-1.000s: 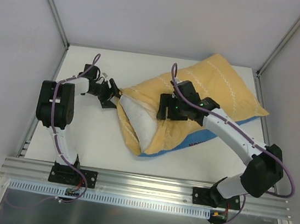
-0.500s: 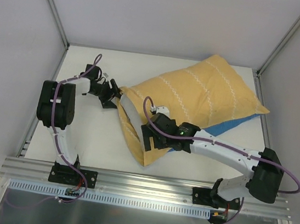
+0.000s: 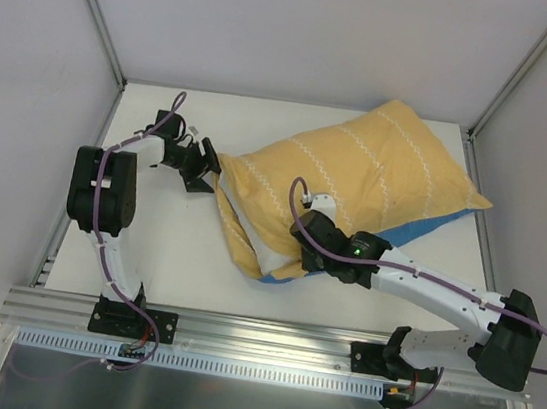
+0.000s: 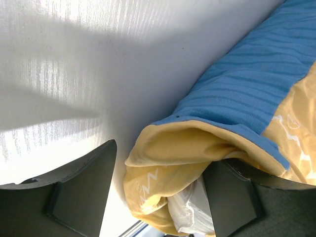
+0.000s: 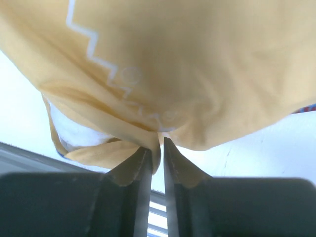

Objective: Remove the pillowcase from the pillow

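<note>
The pillowcase (image 3: 358, 175) lies yellow-orange face up across the right of the table, with a blue edge showing under it. A bit of the white pillow (image 3: 269, 255) peeks out of its near-left opening. My right gripper (image 3: 299, 256) is at that opening. In the right wrist view it (image 5: 158, 143) is shut on a fold of the yellow pillowcase (image 5: 197, 59), with the pillow (image 5: 74, 131) to the left. My left gripper (image 3: 201, 167) is at the left corner. Its jaws (image 4: 158, 197) stand open around bunched pillowcase (image 4: 247, 84) and pillow (image 4: 190, 212).
The white table (image 3: 157, 250) is boxed in by white walls and slanted metal posts (image 3: 97, 10). An aluminium rail (image 3: 266, 335) runs along the near edge. My right arm (image 3: 433, 291) stretches low over the near right of the table.
My right gripper came off the top of the pillowcase, swung down to its near-left opening and shut on the yellow edge. The left gripper has hardly moved.
</note>
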Robot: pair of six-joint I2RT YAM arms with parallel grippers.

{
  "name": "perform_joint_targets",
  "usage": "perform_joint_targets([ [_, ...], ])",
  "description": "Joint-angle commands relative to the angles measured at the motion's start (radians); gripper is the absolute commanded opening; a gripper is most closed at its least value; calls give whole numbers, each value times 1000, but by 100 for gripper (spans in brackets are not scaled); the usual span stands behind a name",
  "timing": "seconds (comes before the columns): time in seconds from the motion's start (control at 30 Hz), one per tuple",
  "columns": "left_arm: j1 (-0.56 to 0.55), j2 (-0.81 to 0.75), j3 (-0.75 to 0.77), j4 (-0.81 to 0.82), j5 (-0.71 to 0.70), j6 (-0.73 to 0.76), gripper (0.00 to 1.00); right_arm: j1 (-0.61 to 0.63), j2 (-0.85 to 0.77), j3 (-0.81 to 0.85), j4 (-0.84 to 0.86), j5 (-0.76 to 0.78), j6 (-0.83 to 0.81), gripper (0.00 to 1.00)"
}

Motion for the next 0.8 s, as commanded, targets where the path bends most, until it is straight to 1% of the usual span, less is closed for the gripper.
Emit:
perform_joint_targets([
  [0.0, -12, -34, 66, -104, 3, 78, 69, -28, -50, 6, -18, 63, -18, 14],
  [0.03, -11, -49, 91, -130, -8, 104, 72, -38, -54, 9, -17, 61, -23, 10],
  [0.07, -6, -57, 100, -158, -20, 116, 73, -39, -57, 19, -17, 62, -32, 5],
  [0.13, 2, -93, 122, -227, -73, 142, 77, -47, -52, 32, -17, 63, -40, 1],
  [0.2, 32, -118, 131, -267, -121, 151, 82, -50, -49, 50, -6, 52, -50, 1],
  [0.3, 95, -170, 151, -342, -159, 167, 83, -51, -43, 64, 18, 24, -63, 1],
  [0.4, 150, -267, 163, -400, -210, 173, 84, -51, -28, 52, 24, 13, -55, 1],
  [0.47, 155, -311, 172, -432, -242, 173, 84, -51, -21, 35, 41, 0, -47, 1],
  [0.53, 143, -389, 146, -440, -232, 150, 82, -50, -20, 4, 54, -19, -38, 1],
  [0.6, 106, -451, 108, -440, -213, 138, 80, -50, -21, -13, 61, -29, -24, 1],
  [0.63, 44, -518, 56, -439, -218, 113, 78, -50, -26, -25, 63, -34, -20, 1],
  [0.67, 13, -549, 31, -439, -224, 95, 77, -51, -31, -31, 67, -36, -12, 1],
  [0.7, -47, -578, 5, -435, -242, 72, 75, -51, -34, -36, 71, -43, -12, 1],
  [0.73, -145, -628, -42, -432, -252, 17, 74, -50, -34, -36, 72, -45, -7, 1],
  [0.77, -194, -650, -67, -422, -262, -12, 73, -50, -29, -34, 74, -46, -7, 1],
])
